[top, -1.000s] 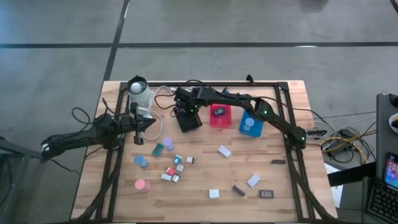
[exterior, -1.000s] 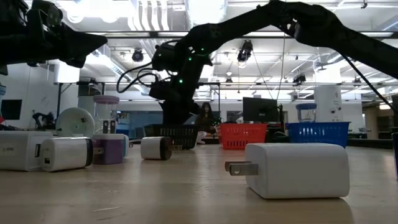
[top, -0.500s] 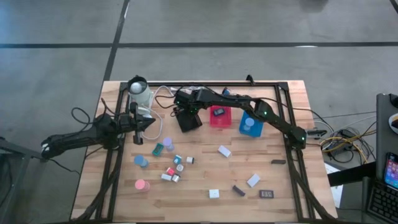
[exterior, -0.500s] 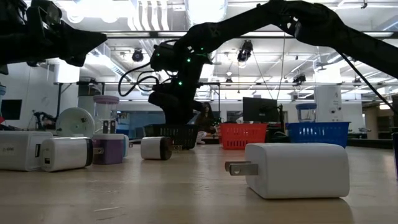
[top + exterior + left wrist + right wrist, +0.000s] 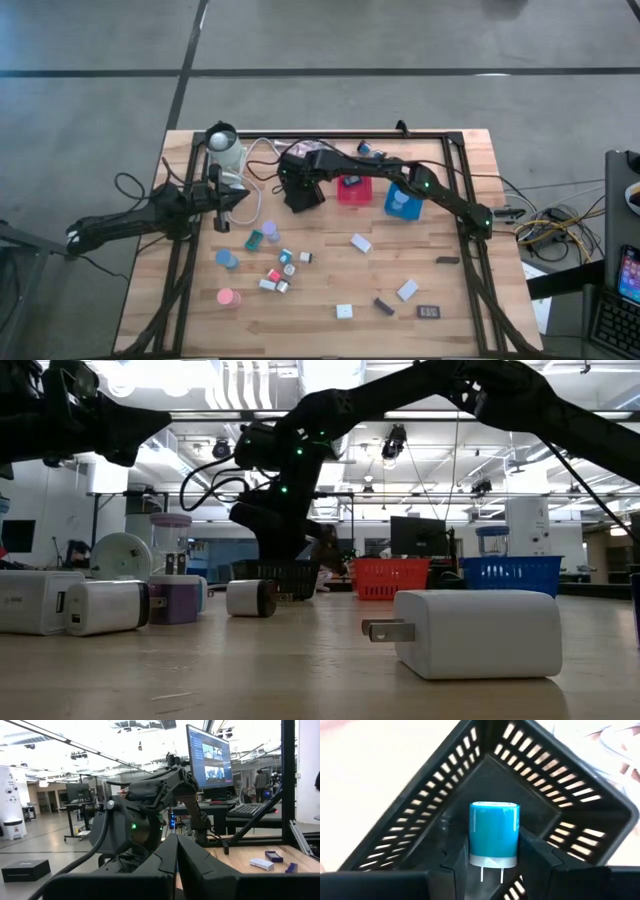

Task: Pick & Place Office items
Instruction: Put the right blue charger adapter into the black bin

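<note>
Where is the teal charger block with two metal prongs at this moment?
In the right wrist view, the teal charger block with two metal prongs is held between the right gripper's jaws, directly above the inside of the black mesh plastic tray.
</note>
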Motion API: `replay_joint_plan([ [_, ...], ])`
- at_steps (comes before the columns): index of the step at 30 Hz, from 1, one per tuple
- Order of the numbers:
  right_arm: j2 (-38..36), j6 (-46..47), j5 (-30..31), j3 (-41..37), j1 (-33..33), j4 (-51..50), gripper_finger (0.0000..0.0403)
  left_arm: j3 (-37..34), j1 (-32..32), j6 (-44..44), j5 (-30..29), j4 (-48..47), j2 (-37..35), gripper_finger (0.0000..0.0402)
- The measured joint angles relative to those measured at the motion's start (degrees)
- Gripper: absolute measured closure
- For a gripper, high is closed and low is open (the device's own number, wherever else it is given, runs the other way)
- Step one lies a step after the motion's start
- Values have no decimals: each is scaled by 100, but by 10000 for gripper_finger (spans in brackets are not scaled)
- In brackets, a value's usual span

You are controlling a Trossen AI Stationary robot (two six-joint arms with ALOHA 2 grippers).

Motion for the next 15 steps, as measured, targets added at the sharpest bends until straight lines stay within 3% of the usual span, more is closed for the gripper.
replay_joint_plan([
  [15, 118, -73, -191, -345, -16, 319, 270, 0, 0, -6, 0, -6, -1, 388],
])
